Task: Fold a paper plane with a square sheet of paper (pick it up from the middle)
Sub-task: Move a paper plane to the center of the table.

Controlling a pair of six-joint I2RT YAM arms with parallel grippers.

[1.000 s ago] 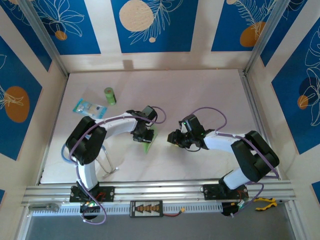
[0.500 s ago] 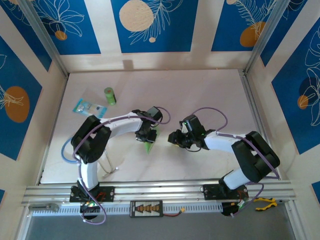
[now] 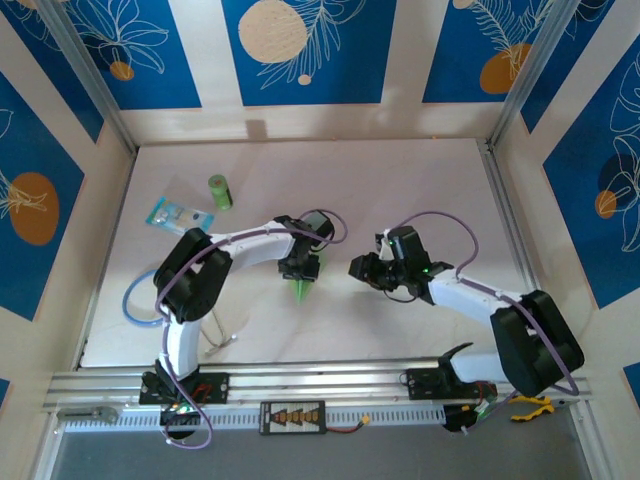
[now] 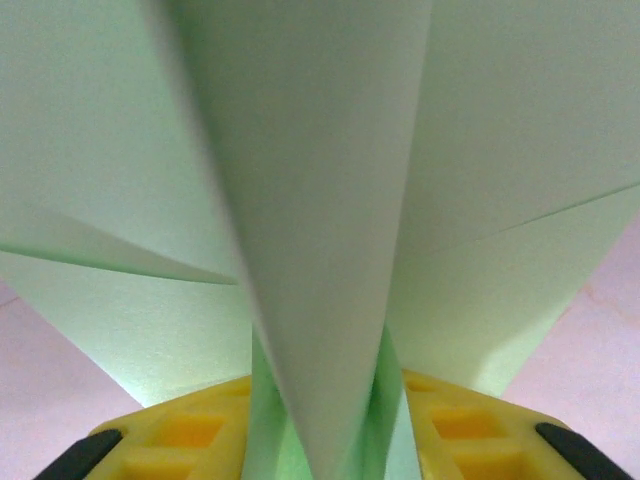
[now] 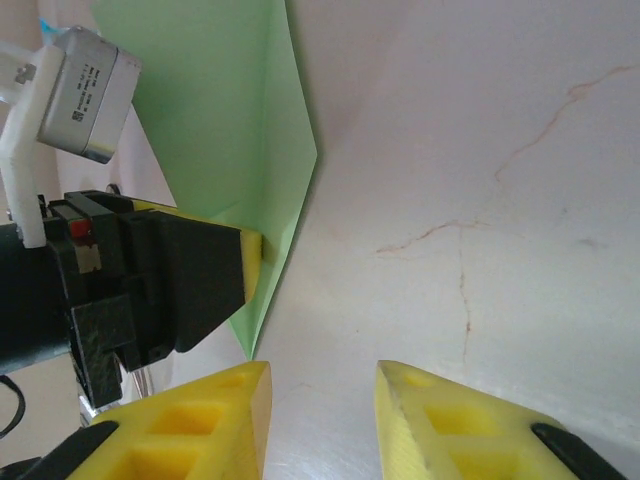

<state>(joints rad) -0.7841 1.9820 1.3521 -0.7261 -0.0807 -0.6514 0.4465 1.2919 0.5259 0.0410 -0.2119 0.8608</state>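
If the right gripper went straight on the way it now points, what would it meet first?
Probably the bare table top; the paper plane lies to the side of its path, next to the left gripper; depth is unclear, so it might slip past.

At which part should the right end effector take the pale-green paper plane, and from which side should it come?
Probably the centre fold of the paper plane, on the free stretch beside the left end effector. The right end effector, open and empty, should come from the robot's right: the plane turns a broad wing face to it, so the jaws must turn to straddle its thin layers.
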